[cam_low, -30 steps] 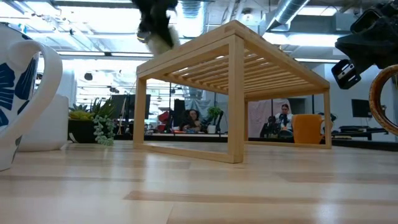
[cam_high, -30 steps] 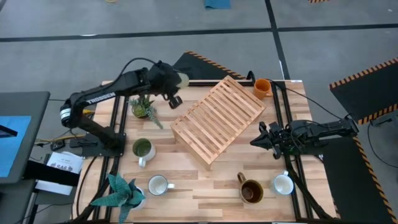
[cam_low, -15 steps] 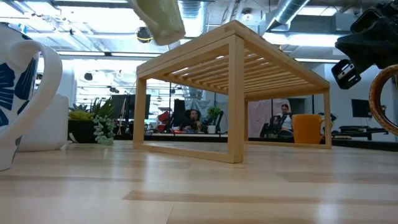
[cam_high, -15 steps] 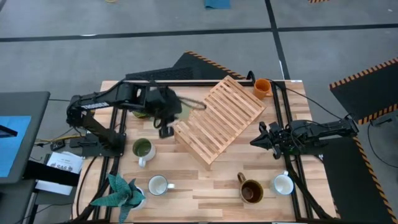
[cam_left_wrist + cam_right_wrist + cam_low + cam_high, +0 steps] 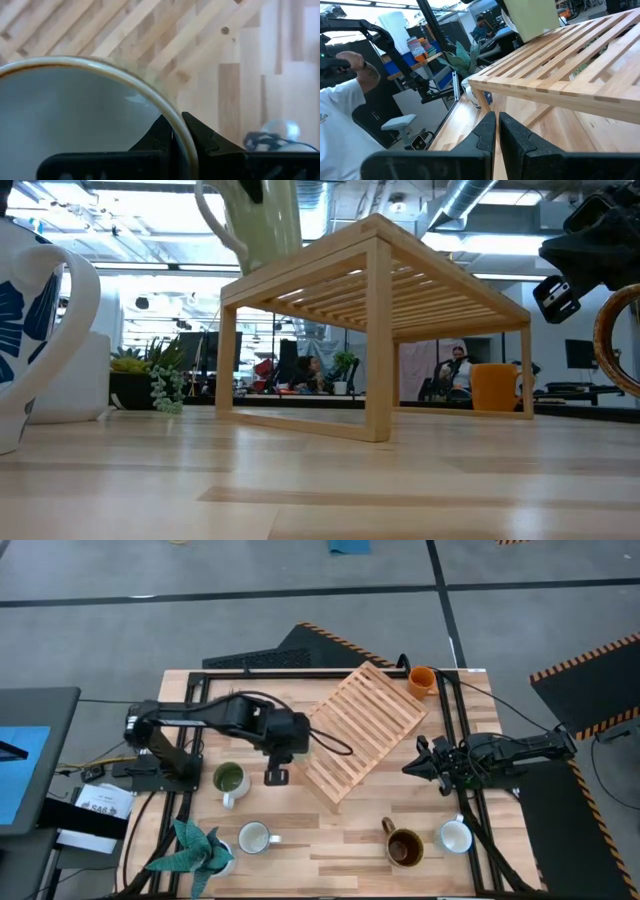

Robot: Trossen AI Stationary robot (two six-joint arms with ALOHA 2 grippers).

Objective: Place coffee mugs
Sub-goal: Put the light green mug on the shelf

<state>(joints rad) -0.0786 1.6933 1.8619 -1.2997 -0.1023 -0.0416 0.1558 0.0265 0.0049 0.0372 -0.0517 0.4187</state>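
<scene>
- Left gripper (image 5: 176, 136): jaws clamped on the rim of a cream-white mug (image 5: 75, 115), one finger inside the wall, one outside.
- Same mug (image 5: 268, 222) held in the air at the left end of the slatted wooden rack (image 5: 385, 280), just above the level of its top; handle turned away from the rack in the low view.
- From overhead, left arm (image 5: 215, 715) stretched across the table from its left-side base, wrist at the rack (image 5: 360, 730) edge nearest that base; mug itself hidden under the wrist there.
- Right gripper (image 5: 497, 131): jaws pressed together, nothing between them; parked around rack-top height at the right side of the table (image 5: 320, 840), pointing toward the rack.
- Orange mug (image 5: 421, 681) on the table at the far right corner, just beyond the rack.
- Green mug (image 5: 230, 780) on the table near the left arm's base, below the wrist in the overhead picture.
- White mug (image 5: 255, 837) near the front edge, beside a potted plant (image 5: 195, 845) with pointed leaves.
- Dark brown mug (image 5: 404, 847) and another white mug (image 5: 456, 836) side by side, apart, at the front right.
- Blue-patterned white mug (image 5: 35, 330) very close to the low camera, at the picture's left edge.
- Seated people visible in the room beyond the rack; a person in a white shirt (image 5: 345, 125) in the right wrist view.
</scene>
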